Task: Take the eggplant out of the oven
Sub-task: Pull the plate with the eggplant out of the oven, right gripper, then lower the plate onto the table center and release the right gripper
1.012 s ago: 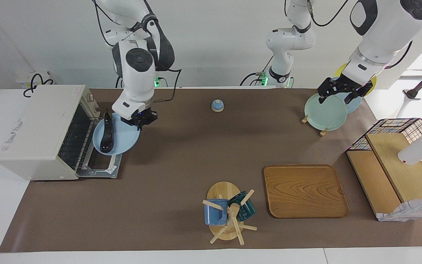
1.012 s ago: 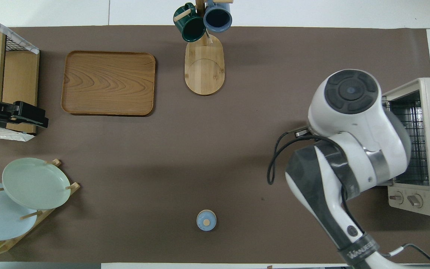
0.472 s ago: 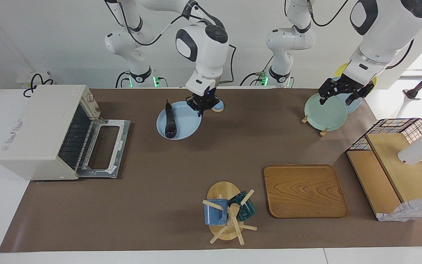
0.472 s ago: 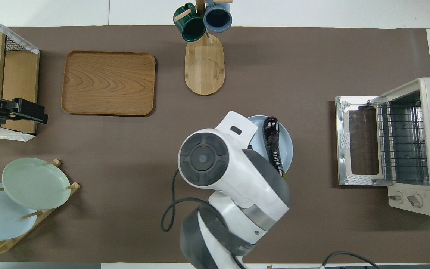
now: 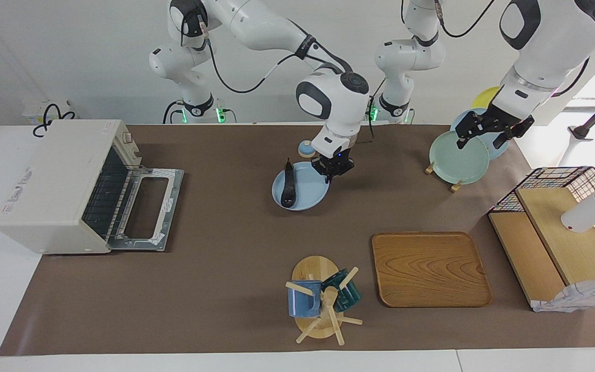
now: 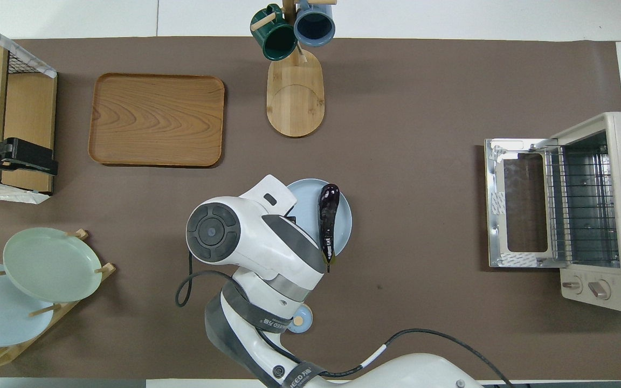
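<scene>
The eggplant (image 5: 288, 188) (image 6: 328, 214), dark and glossy, lies on a light blue plate (image 5: 308, 199) (image 6: 343, 223). My right gripper (image 5: 331, 169) is shut on that plate's rim and holds it low over the middle of the brown mat. In the overhead view the right arm's wrist hides the gripper. The oven (image 5: 52, 181) (image 6: 620, 215) stands at the right arm's end of the table, its door (image 5: 149, 205) dropped open and its rack bare. My left gripper (image 5: 487, 133) (image 6: 16, 161) waits open near the wire shelf.
A small blue bell (image 5: 306, 149) (image 6: 298, 319) sits nearer to the robots than the held plate. A mug rack (image 5: 321, 299) and a wooden tray (image 5: 429, 268) lie farther out. A plate rack with a green plate (image 5: 457, 155) and a wire shelf (image 5: 561, 232) fill the left arm's end.
My right arm has carried the plate with the eggplant away from the oven's open door to the middle of the table. The left gripper has barely shifted.
</scene>
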`<state>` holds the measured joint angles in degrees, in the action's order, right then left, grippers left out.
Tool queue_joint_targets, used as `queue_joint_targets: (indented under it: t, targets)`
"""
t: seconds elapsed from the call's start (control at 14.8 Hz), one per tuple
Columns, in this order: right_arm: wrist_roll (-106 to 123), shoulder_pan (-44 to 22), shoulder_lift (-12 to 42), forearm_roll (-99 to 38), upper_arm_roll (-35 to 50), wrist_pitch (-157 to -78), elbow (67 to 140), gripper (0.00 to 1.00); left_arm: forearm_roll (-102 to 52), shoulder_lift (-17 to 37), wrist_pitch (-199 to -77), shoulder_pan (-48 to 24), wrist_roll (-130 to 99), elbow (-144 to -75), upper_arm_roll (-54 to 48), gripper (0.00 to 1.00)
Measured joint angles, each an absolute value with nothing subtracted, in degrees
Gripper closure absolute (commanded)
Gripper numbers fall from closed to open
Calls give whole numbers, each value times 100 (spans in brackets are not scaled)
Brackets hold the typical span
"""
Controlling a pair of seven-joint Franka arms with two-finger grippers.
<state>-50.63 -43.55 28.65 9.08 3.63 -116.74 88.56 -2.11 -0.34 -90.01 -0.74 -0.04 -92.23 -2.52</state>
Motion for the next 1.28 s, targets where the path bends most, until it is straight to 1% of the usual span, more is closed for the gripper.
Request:
queue_joint_targets:
  t: [0.27, 0.47, 0.61, 0.74, 0.81, 0.88, 1.01, 1.08, 1.15, 1.28]
  targets:
    - [-5287, -4369, 2911, 862, 372, -12502, 9189, 100, -211, -34, -9027, -39, -4, -9233, -255, 0]
    - [-5388, -4424, 2905, 826, 393, -12981, 9463, 100, -211, -34, -9067, -39, -4, -9275, -256, 0]
    - [-5396, -4424, 2899, 669, 388, -13289, 9556, 72, -211, -34, -9079, -39, -4, -9293, -256, 0]
    - [-5380, -4379, 2898, 594, 384, -13437, 9623, 52, -211, -34, -9088, -39, -4, -9314, -257, 0]
    - [-5367, -4360, 2898, 581, 377, -13472, 9637, 48, -211, -34, -9095, -39, -4, -9323, -259, 0]
    - [-5355, -4344, 2894, 579, 374, -13513, 9628, 50, -211, -34, -9100, -39, -4, -9330, -262, 0]
    - [-5225, -4318, 2863, 580, 372, -13412, 9508, 64, -211, -34, -9106, -39, -4, -9340, -264, 0]
    - [-5099, -4306, 2818, 583, 359, -13095, 9403, 74, -211, -34, -9111, -39, -4, -9340, -264, 0]
    - [-4951, -4259, 2730, 583, 328, -12674, 9283, 77, -211, -34, -9123, -39, -4, -9340, -266, 0]
    - [-4630, -3945, 2354, 594, 285, -11620, 9111, 97, -212, -34, -9149, -42, -4, -9347, -293, 0]
